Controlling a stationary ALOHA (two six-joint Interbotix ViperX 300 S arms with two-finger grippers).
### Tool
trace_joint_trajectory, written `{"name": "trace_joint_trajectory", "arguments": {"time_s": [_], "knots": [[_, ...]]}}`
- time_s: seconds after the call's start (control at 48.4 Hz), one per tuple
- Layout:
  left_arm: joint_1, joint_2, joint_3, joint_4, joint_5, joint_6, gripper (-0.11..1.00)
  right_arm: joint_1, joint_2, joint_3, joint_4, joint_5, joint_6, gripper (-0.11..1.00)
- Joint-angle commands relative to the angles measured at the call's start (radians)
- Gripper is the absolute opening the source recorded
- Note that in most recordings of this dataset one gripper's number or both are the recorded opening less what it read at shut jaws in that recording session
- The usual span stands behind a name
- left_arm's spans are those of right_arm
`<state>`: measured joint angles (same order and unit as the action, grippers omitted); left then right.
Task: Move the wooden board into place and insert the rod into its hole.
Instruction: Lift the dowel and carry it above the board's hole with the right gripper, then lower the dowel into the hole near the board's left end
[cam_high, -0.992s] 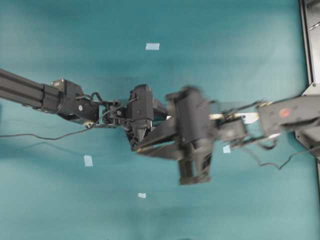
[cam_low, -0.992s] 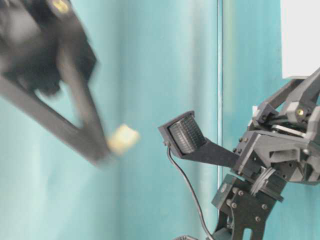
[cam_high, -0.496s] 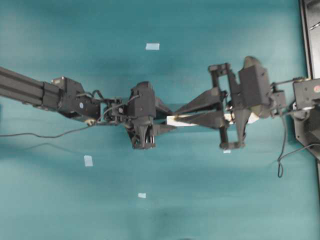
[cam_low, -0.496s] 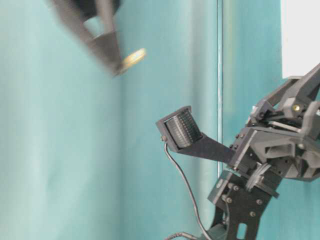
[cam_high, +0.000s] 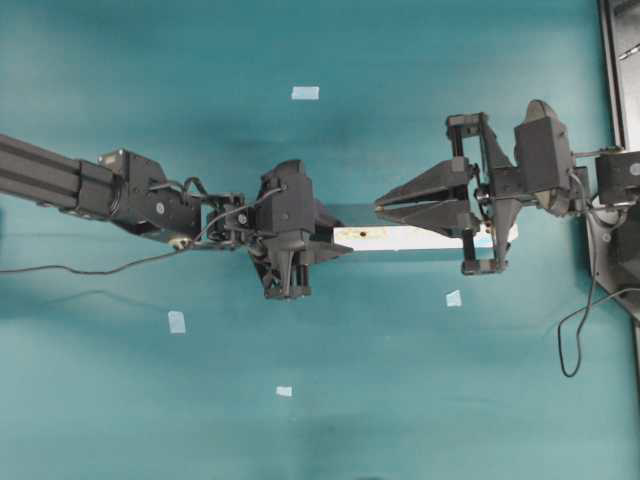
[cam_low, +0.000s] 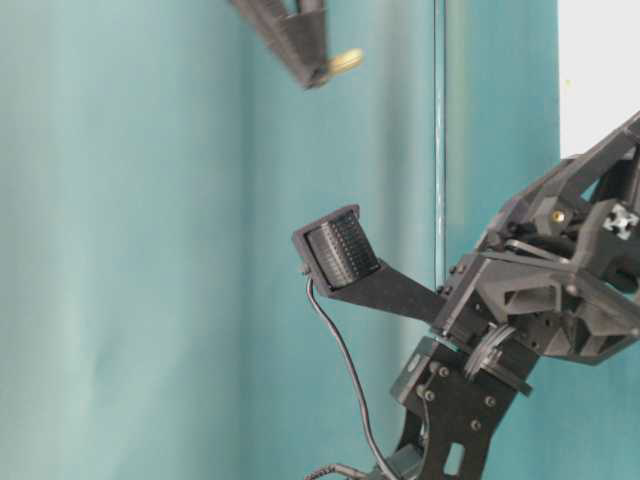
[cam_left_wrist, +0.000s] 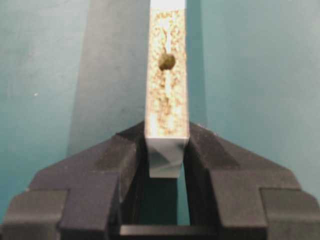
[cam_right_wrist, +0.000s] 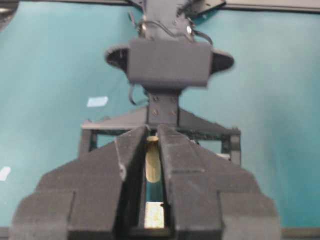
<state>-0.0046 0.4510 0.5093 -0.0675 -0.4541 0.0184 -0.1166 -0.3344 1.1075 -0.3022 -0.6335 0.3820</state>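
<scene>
The long narrow pale wooden board (cam_high: 410, 238) with its speckled chipboard edge up lies at the centre of the teal table (cam_high: 400, 400), running from 9 to 3 o'clock. The left gripper (cam_left_wrist: 166, 150) has its black fingers (cam_left_wrist: 127, 150) clamped on the board's 9 o'clock end. The small dark round hole (cam_left_wrist: 166, 61) sits in the speckled edge just beyond that grip, uncovered. The right gripper (cam_high: 383, 206) hangs over the board's middle, pointing toward 9 o'clock, its fingers pinched on the short cream-coloured wooden dowel rod (cam_right_wrist: 153, 162); in the table-level view the rod's tip (cam_low: 345, 61) pokes out of the fingertips.

Wide open teal cloth lies toward 12 and 6 o'clock of the board. Small pale-blue tape squares (cam_high: 305, 93) lie well apart from it. A dark frame edge (cam_high: 612, 80) bounds the table at 3 o'clock.

A second ago the right arm was blurred and crossed over the left gripper; it has since drawn back toward 3 o'clock, baring the board. The left fingers stood wider then.
</scene>
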Motion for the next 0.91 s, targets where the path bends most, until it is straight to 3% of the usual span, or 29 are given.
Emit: {"name": "trace_joint_trajectory", "arguments": {"time_s": [0.0,0.165,0.331,0.475,0.888], "knots": [[-0.011,-0.028,-0.025,-0.002,-0.003,-0.003,0.21,-0.018,0.023,0.011,0.005,-0.083,-0.003,0.11],[-0.026,-0.017,-0.029,-0.002,0.000,-0.003,0.21,-0.038,0.118,0.037,0.006,-0.225,-0.037,0.11],[-0.032,-0.015,-0.038,-0.002,0.034,-0.005,0.21,-0.038,0.229,0.044,0.040,-0.371,-0.089,0.11],[-0.032,-0.015,-0.041,-0.002,0.058,-0.005,0.21,-0.040,0.304,0.058,0.052,-0.477,-0.097,0.11],[-0.032,-0.008,-0.044,-0.002,0.060,-0.005,0.21,-0.005,0.382,0.058,0.051,-0.517,-0.097,0.11]]}}
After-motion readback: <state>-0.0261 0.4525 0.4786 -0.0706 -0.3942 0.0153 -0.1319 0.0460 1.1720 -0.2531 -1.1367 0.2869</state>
